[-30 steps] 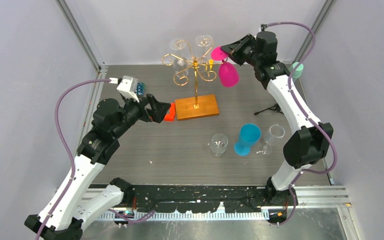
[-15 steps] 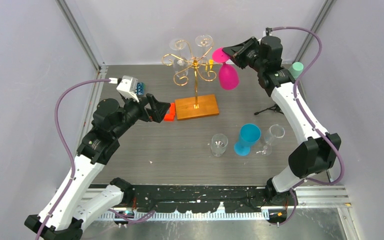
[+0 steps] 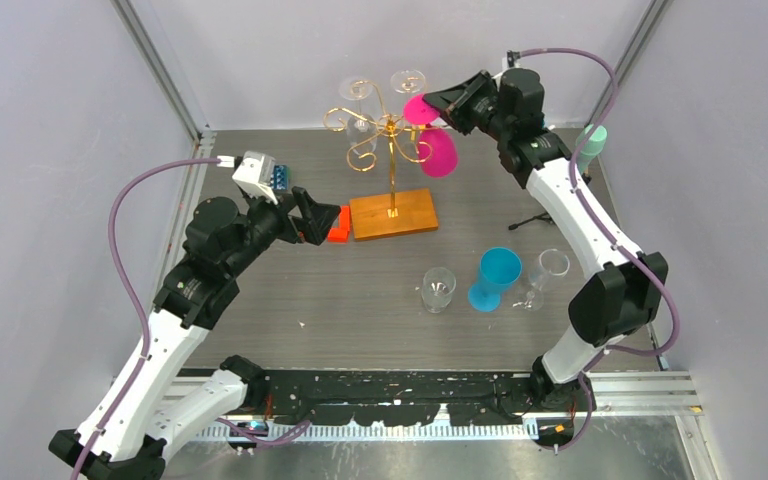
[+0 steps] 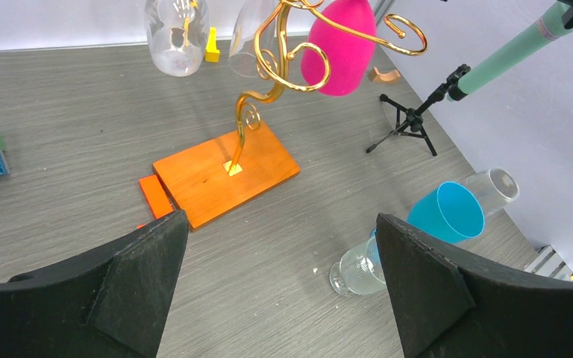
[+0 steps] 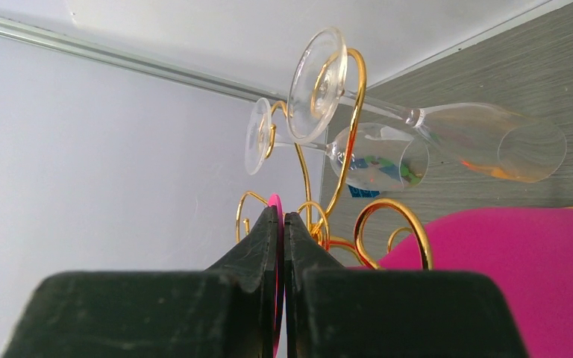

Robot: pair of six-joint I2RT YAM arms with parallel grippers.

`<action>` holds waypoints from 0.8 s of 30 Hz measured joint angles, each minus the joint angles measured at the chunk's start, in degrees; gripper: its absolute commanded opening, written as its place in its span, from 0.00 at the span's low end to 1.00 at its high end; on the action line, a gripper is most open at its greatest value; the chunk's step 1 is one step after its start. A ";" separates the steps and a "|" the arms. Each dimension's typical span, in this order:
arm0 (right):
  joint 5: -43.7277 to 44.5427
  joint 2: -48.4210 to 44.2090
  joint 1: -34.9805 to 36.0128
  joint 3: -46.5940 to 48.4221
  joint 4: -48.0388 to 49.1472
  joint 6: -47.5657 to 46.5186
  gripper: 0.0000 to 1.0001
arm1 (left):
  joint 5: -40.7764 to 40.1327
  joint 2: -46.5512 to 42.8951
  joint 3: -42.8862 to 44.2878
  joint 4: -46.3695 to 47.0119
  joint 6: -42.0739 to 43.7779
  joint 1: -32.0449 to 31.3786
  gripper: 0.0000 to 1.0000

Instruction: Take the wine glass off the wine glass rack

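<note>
R gripper (image 3: 438,104) is up at the top right of the wine glass rack (image 3: 391,150), jaws clamped tight on the foot of the pink wine glass (image 3: 441,153). The bowl hangs tilted just right of the rack's pole. Its foot is right by a gold scroll arm, can't tell if it's hooked in tbh. Two clear glasses (image 3: 358,92) hang off the rack's far arms. L gripper (image 3: 322,222) sits high up just left of the rack's wooden base (image 3: 392,213), jaws wide apart, nothing in them. Orange block (image 3: 338,233) is right against the base's left edge.
</note>
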 measured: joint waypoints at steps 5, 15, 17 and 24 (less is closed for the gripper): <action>0.83 2.62 0.35 1.99 0.00 0.00 0.00 | -0.07 -0.02 0.00 -0.02 0.00 0.00 1.00; 4.48 6.27 0.39 4.61 2.16 -0.26 0.00 | -0.79 -0.42 0.00 -0.04 0.04 0.00 1.00; 5.99 6.27 0.39 4.74 2.45 -0.74 0.00 | -1.01 -0.42 0.00 -0.04 0.07 0.00 1.00; 10.23 6.34 0.39 7.08 2.12 -5.07 0.00 | -1.09 -0.44 0.00 -0.04 0.76 0.00 1.00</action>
